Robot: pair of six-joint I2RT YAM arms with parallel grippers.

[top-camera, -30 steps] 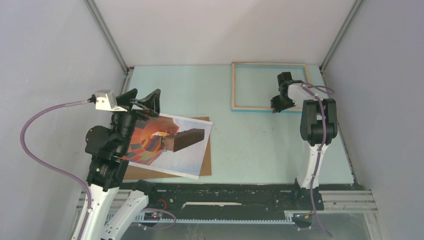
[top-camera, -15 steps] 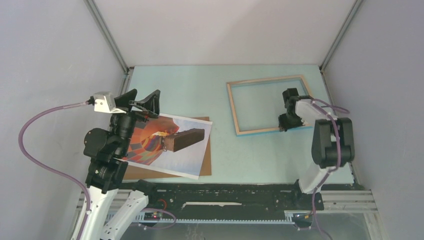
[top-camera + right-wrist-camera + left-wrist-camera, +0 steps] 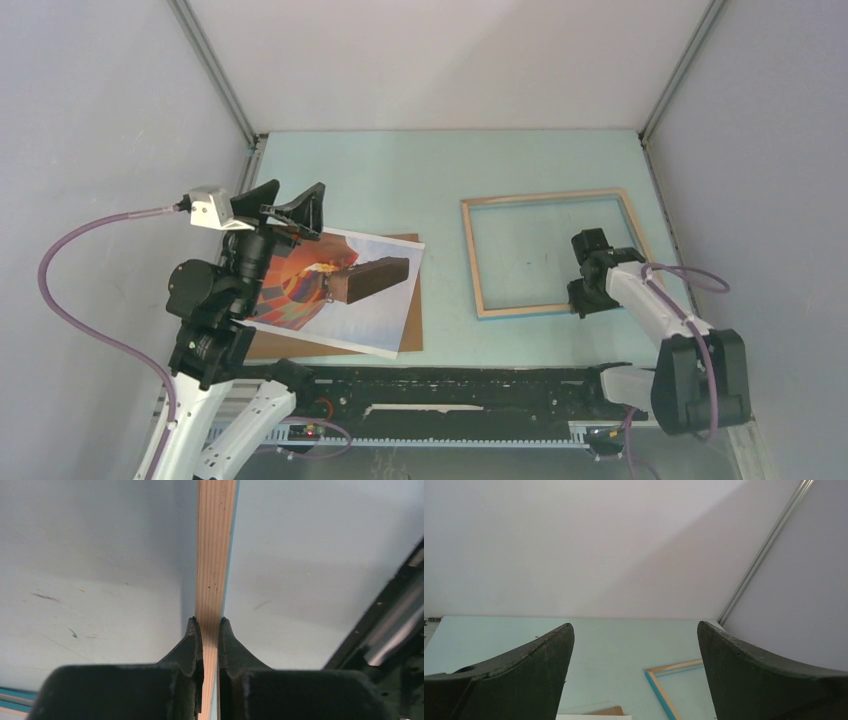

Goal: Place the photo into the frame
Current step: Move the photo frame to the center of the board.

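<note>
The frame (image 3: 540,197) lies wood side up on the pale green tabletop (image 3: 400,170), pulled closer to the robot than a second ago. The photo (image 3: 375,310) rests unmoved on a brown backing board (image 3: 414,320) at the left. The right hand (image 3: 584,299) is clenched on the frame's near rail, and the left hand (image 3: 287,206) hovers spread open above the photo's far corner.

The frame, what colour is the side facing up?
The frame shows light wood, blue at its edge; clearest in the right wrist view.
</note>
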